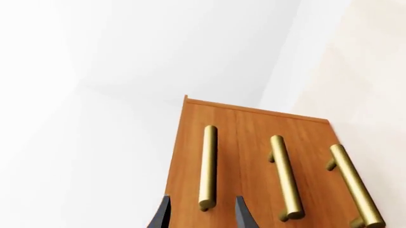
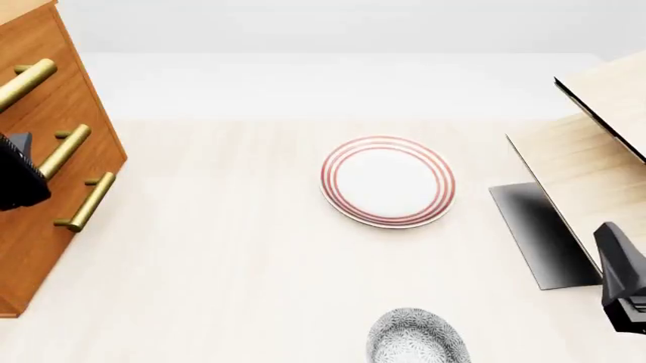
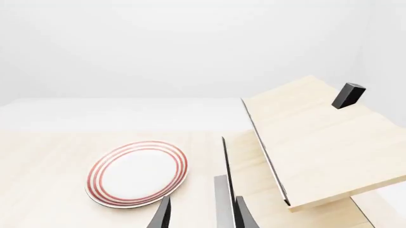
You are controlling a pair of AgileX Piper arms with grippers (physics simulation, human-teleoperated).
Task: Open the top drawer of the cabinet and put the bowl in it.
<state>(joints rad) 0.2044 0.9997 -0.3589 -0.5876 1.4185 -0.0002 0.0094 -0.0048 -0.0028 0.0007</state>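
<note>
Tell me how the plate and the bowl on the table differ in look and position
The plate is plain white with red rings near its rim, while the bowl has a dense grey-and-white speckled pattern. The plate looks wider and flatter than the bowl. The plate lies fully in view mid-table, whereas the bowl sits nearer the arms, cut off by the front view's lower edge. Both are round and rest on the pale table, untouched.

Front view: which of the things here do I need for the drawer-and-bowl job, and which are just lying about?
Needed:
- tall orange-brown wooden cabinet
- its uppermost drawer with a brass bar handle, shut
- small grey-and-white speckled bowl at the near table edge
- left gripper, open, lined up on a handle

Lying about:
- flat white plate with red rings
- pale light-wood structure
</note>
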